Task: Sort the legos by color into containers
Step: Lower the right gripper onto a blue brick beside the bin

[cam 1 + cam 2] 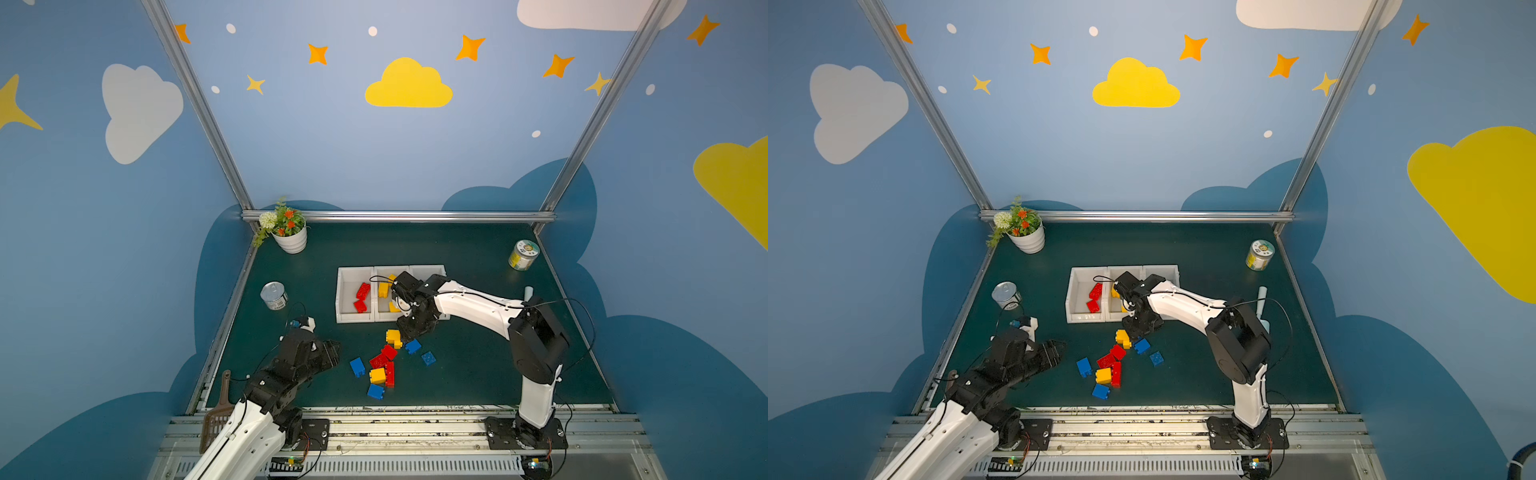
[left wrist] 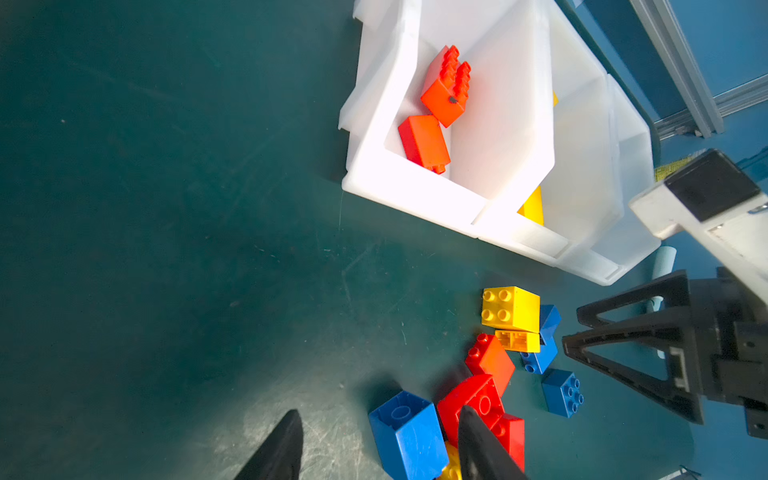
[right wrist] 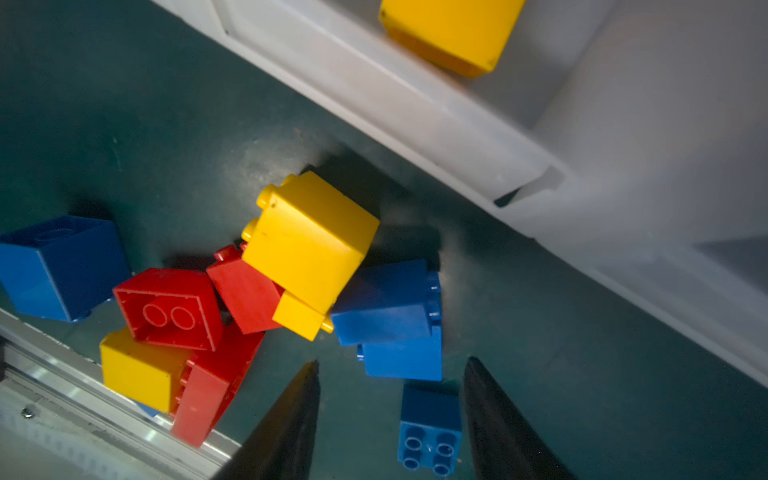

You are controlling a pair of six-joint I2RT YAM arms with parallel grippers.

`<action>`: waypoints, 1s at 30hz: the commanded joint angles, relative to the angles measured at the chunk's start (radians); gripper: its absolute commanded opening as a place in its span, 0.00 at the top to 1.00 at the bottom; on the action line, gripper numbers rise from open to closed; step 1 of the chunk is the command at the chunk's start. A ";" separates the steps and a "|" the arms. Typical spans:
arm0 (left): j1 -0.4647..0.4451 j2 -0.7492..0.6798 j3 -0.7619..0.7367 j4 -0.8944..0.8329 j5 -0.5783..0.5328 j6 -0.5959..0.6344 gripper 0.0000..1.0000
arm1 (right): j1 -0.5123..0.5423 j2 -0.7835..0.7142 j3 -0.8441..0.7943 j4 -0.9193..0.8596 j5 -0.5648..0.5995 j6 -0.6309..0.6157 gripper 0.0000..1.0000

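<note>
Red, yellow and blue legos [image 1: 384, 359] are lying in a loose heap on the green worktop [image 1: 478, 374], just in front of the white containers [image 1: 342, 296]. Within the heap, a long red brick [image 1: 390, 374] is lying with its long axis running from the near rail toward the containers. A yellow brick [image 1: 392, 335] is resting on its side, studs pointing toward the left arm's side. A small blue brick [image 1: 428, 358] is sitting studs-up, a little apart from the rest. The three containers are standing side by side in a row across the worktop, each with its long axis running front to back.

The right gripper [image 3: 391, 361] is hanging over the far edge of the heap, its fingers released and spread, clamping nothing. The left gripper [image 2: 381, 409] is hovering near a tipped blue brick [image 2: 407, 432], its fingers likewise parted and empty.

Both top views are showing two red bricks [image 1: 363, 291] in the container at the left end and yellow ones [image 1: 383, 289] in the middle, while the right arm [image 1: 469, 303] is covering much of the third. Only the left wrist view is showing the studs on the red pair. The right wrist view is catching just one yellow block [image 3: 453, 33] inside a container. A potted plant [image 1: 291, 237] and a tin can [image 1: 274, 295] are standing well away.
</note>
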State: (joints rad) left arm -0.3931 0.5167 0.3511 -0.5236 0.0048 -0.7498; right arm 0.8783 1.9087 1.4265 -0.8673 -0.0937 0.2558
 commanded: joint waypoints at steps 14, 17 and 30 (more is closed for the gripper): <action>-0.006 -0.002 0.005 -0.015 0.001 -0.007 0.40 | -0.009 0.080 0.014 0.010 0.030 -0.049 0.42; -0.006 -0.004 0.007 -0.021 0.001 -0.009 0.40 | -0.013 0.070 0.012 0.005 0.027 -0.049 0.44; -0.013 -0.012 0.004 -0.022 0.000 -0.016 0.40 | -0.048 -0.020 -0.032 0.018 0.012 0.034 0.44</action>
State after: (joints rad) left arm -0.4019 0.5137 0.3511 -0.5339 0.0048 -0.7650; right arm 0.8310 1.9465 1.4071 -0.8486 -0.0780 0.2508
